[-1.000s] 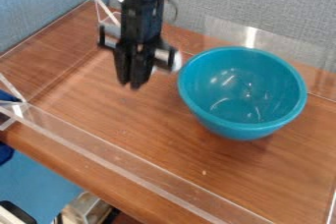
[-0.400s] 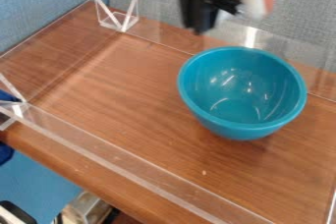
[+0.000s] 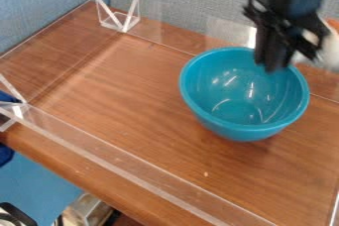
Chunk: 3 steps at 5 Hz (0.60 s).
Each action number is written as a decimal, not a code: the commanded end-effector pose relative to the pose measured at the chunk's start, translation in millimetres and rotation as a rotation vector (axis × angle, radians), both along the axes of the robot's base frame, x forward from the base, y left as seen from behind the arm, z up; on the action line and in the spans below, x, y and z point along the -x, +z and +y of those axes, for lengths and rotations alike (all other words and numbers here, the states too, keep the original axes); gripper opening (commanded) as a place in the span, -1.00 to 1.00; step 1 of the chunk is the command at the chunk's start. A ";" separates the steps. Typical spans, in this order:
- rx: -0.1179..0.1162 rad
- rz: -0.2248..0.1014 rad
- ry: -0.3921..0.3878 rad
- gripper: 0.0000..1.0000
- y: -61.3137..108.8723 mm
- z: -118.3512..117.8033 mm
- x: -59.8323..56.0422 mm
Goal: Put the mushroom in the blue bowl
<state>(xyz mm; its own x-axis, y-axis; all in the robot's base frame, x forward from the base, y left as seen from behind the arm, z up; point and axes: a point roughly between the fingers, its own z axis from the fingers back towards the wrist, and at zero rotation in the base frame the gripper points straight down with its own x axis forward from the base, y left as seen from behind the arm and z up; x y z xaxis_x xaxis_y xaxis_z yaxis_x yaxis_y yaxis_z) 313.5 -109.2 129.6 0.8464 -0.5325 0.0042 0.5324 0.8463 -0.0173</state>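
The blue bowl (image 3: 236, 96) stands right of centre on the wooden table, and nothing shows inside it. My gripper (image 3: 277, 59) points straight down over the bowl's far right part, with its dark fingers just above the rim. The fingers are shut on the mushroom (image 3: 324, 56). It shows only as a pale blurred shape sticking out to the right of the fingers, and its cap is not clear.
Low clear acrylic walls (image 3: 119, 166) run around the brown tabletop (image 3: 106, 81). A clear triangular stand (image 3: 119, 16) sits at the back left corner. A blue thing (image 3: 7, 101) pokes in at the left edge.
The gripper has carried the mushroom rightwards, from left of the bowl to over its far right part. The wrist has rolled, so the mushroom has stayed on the gripper's right side.
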 end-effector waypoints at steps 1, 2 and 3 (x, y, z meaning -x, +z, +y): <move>0.013 -0.051 0.010 -1.00 7.2 0.2 -12.4; 0.002 -0.040 0.088 -1.00 -9.6 12.8 -23.3; 0.003 -0.021 0.118 -1.00 -11.6 21.3 -20.5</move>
<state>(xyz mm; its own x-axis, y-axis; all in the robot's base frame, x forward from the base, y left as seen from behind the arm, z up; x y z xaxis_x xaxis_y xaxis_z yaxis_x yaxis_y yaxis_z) 330.6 -91.5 101.1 0.8982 -0.4390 -0.0246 0.4386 0.8985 -0.0182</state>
